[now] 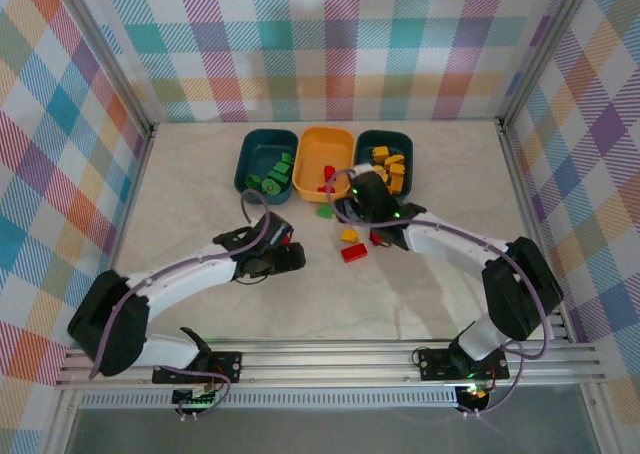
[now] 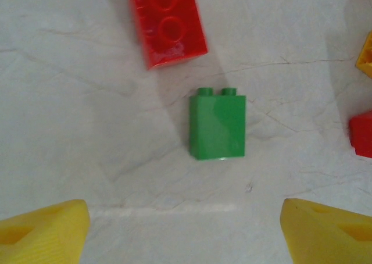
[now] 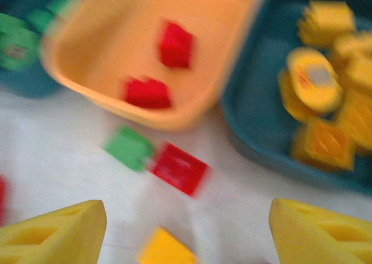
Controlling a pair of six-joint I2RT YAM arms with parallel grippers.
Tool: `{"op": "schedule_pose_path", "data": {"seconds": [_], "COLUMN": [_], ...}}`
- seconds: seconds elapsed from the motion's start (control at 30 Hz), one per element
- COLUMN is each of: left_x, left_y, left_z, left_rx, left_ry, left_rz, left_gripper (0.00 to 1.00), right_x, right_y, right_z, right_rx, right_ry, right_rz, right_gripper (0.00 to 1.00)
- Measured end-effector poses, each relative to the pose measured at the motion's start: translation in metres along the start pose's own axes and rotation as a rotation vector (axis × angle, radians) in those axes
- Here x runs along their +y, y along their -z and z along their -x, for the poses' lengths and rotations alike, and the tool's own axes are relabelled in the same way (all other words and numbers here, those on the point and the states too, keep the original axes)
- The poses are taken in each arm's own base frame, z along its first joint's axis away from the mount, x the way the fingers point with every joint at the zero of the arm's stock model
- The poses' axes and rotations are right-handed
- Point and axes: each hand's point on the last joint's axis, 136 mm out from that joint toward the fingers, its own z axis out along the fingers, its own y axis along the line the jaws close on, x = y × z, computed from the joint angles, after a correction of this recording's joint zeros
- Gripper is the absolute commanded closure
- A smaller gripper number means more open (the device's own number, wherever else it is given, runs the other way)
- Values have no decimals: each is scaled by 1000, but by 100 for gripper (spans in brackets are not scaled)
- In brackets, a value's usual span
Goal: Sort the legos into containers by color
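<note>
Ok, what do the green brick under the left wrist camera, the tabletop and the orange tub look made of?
Green brick: moulded plastic, glossy, with soft highlights on its face and crisp studs. Tabletop: pale with thin grey veins and a low sheen, so marble-look laminate or stone; the look leaves it open. Orange tub: probably plastic, smooth with a rounded rim, though that view is blurred.

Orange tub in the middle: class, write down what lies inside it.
Two red bricks lie inside the orange tub. From above, the right arm covers its near right corner, so anything there is hidden.
</note>
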Motion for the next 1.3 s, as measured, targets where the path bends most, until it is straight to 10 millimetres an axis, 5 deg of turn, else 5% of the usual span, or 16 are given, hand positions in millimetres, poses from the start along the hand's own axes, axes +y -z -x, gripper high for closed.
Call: {"op": "schedule_pose_path", "data": {"seconds": [0.1,0.2,0.47,0.87,1.03,1.17,1.3], "left_x": [-7,-12,-31,-19,-23,-29,-49], "left_y": [-15,-28,-54,-63,-62,-49,-12], "left_z": [0,0,4,7,10,20,65], "left_rx": [29,49,86,90,87,66,-38], "left_ry": [-43,-74,-136,-197,-208,-229,-204], "left_rz": [50,86,128,223,220,205,126], "left_gripper": [25,29,42,68,71,71,71], "right_x": [-29,-38,-49,-57,-57,-58,-58], "right_y": [-5,-3,3,10,11,10,10], "right_z": [-48,-66,-37,-35,-34,-37,-37], "right_rx": [79,104,-19,-53,-59,-59,-60], "right_ry": [-30,-44,-141,-187,-192,-192,-195], "right_rz": [-71,-102,-118,-132,-130,-130,-130], "right_gripper": [27,27,27,28,28,28,28]}}
